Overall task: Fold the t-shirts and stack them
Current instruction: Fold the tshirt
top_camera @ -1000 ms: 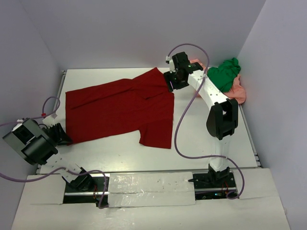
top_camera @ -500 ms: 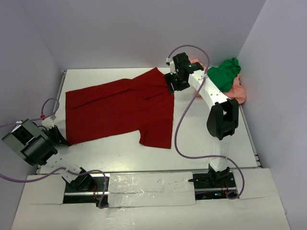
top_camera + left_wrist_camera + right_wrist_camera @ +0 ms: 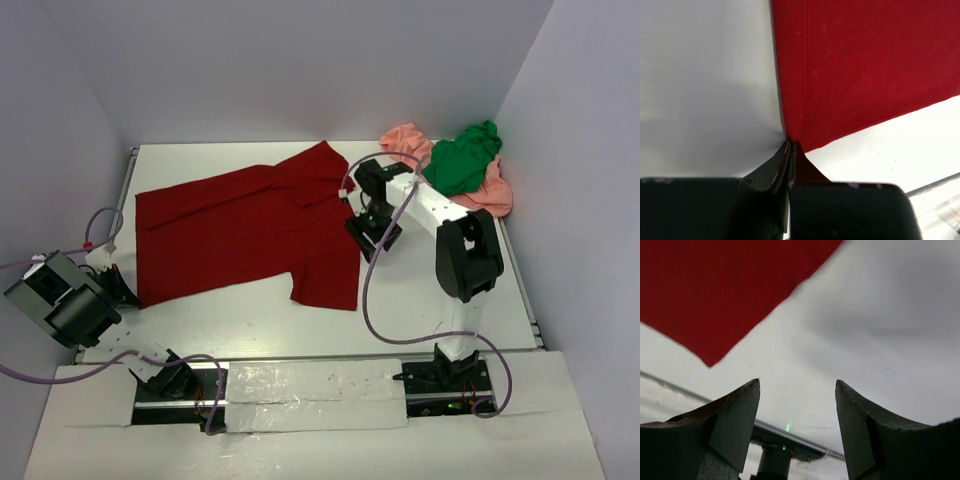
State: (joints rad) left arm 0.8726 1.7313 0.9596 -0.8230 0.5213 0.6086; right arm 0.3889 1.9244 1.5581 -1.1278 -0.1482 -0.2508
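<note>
The dark red t-shirt [image 3: 250,225] lies spread flat across the middle of the white table [image 3: 430,300]. My left gripper [image 3: 128,292] is at its near left corner. In the left wrist view my left gripper [image 3: 790,144] is shut, its tips pinching the corner of the dark red t-shirt [image 3: 865,65]. My right gripper [image 3: 366,240] is open and empty, just above the table beside the shirt's right edge. In the right wrist view my right gripper [image 3: 797,385] has bare table between its fingers, and the dark red t-shirt [image 3: 715,290] lies ahead to the left. The green t-shirt [image 3: 462,158] lies crumpled on the salmon-pink t-shirt [image 3: 492,192] at the far right corner.
Purple-grey walls close in the table on the left, back and right. A metal rail [image 3: 525,290] runs along the table's right edge. The arm bases and a white padded strip [image 3: 315,392] sit at the near edge.
My right gripper has left the shirt's far sleeve and moved toward me along the shirt's right edge. My left gripper has shifted slightly toward me at the near left corner.
</note>
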